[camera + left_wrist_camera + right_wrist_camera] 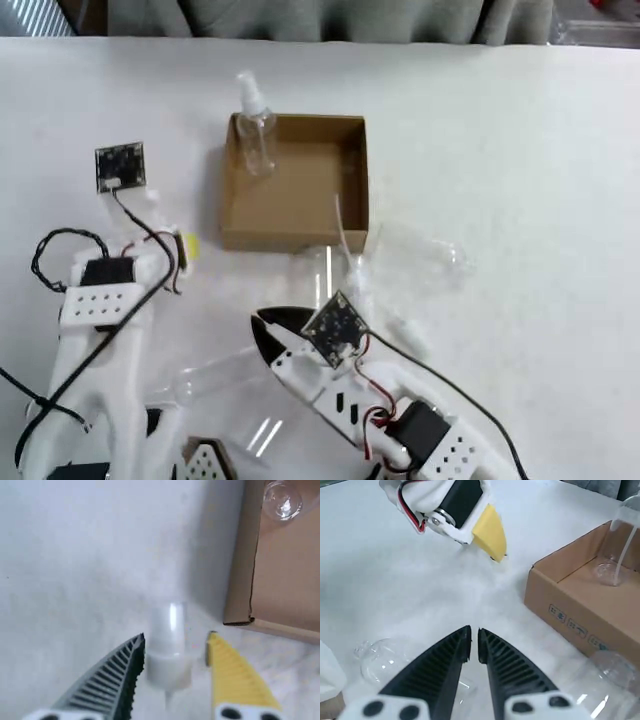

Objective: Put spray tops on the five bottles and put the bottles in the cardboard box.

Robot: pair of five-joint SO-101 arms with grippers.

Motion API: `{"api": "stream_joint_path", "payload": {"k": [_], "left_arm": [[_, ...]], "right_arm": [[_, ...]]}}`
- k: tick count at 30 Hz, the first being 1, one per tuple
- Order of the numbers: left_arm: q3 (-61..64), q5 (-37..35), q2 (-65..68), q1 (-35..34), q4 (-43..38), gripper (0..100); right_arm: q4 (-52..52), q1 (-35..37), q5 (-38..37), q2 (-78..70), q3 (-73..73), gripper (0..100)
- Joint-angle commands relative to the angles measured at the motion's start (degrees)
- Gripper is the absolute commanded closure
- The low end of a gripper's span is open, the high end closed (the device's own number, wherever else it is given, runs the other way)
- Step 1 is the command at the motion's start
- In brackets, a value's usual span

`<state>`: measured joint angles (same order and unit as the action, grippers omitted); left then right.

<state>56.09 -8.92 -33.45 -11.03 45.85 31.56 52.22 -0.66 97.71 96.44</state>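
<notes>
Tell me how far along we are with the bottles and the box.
Done: one capped bottle stands in the cardboard box. In hand: the left gripper straddles a spray top on the table, open, not clamped. The right gripper is shut and empty. Left: at least three uncapped bottles lie outside the box, so most of the job remains.

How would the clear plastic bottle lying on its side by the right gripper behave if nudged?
The clear plastic bottle is round and lies on its side on the white table, so it would probably roll. It looks empty and thin-walled, so likely light and easily dented.
</notes>
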Motion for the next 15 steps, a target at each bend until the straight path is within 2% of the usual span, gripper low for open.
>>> {"api": "stream_joint_path", "payload": {"k": [1, 7, 11, 15], "left_arm": [[-2.9, -0.8, 0.0, -0.7, -1.1, 69], [-3.2, -0.4, -0.5, -0.7, -0.2, 69], [-5.7, -0.4, -0.6, -1.0, 6.3, 69], [-11.2, -0.4, -0.2, -6.2, 12.6, 69]], "right_arm": [[0.3, -0.5, -0.5, 0.3, 0.6, 98.4], [1.5, -0.4, -0.9, 0.3, 0.6, 98.4], [4.6, -0.4, -7.7, 0.3, 0.5, 98.4], [5.4, -0.3, -10.0, 0.3, 0.3, 98.4]]}}
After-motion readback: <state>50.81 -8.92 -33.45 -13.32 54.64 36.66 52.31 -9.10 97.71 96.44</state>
